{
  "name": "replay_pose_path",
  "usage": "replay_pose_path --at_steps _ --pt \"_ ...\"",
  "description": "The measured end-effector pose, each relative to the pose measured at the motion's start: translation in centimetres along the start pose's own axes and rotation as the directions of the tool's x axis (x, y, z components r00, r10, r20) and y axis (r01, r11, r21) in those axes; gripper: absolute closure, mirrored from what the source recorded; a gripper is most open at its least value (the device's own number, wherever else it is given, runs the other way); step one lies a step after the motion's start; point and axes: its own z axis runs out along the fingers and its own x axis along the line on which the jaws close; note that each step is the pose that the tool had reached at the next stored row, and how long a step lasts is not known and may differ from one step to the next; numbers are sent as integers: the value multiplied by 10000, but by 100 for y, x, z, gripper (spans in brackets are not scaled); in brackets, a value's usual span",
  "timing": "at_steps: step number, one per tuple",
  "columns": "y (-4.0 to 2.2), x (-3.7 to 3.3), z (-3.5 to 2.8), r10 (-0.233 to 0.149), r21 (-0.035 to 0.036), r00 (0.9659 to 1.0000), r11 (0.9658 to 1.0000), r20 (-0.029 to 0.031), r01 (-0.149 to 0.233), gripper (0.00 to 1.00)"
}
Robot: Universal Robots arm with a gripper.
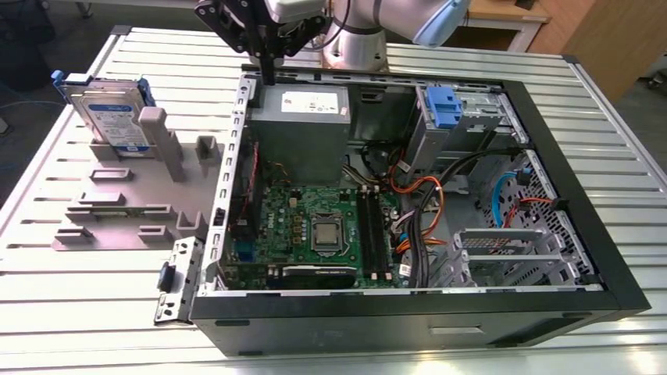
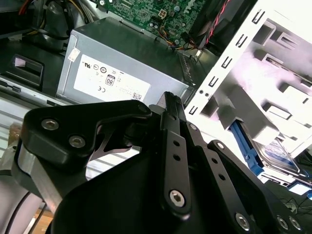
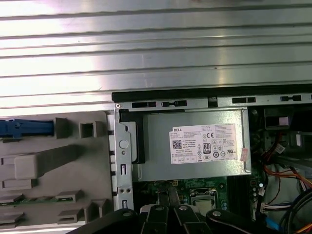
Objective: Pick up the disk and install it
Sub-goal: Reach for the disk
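1. disk [image 1: 108, 109] stands on edge in the grey holder [image 1: 115, 228], on the exterior view's left of the case [image 1: 417, 320]
2. gripper [image 1: 269, 76] hangs above the power supply [image 1: 302, 129], well apart from the disk, fingers pressed together, empty

The gripper [image 1: 268, 66] is black and gets thin at its tip. Seen up close in the second wrist view, it is made of flat black bars [image 2: 170, 146] with rounded ends. The bars spread out wider going back from the tip. Small round silver screws [image 2: 177, 197] sit in the bars, and some have a little six-sided hole in the middle. Behind the bars is a grey metal block [image 2: 30, 171]. Just behind the gripper there is a white piece [image 1: 292, 8]. The arm [image 1: 354, 43] is a fat, round, shiny silver tube with a light blue cap [image 1: 438, 23].
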Motion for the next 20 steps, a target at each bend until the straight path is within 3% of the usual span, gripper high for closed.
replay_pose_path --at_steps 20 --pt "-4 51 -1 0 0 10000 10000 0 0 89"
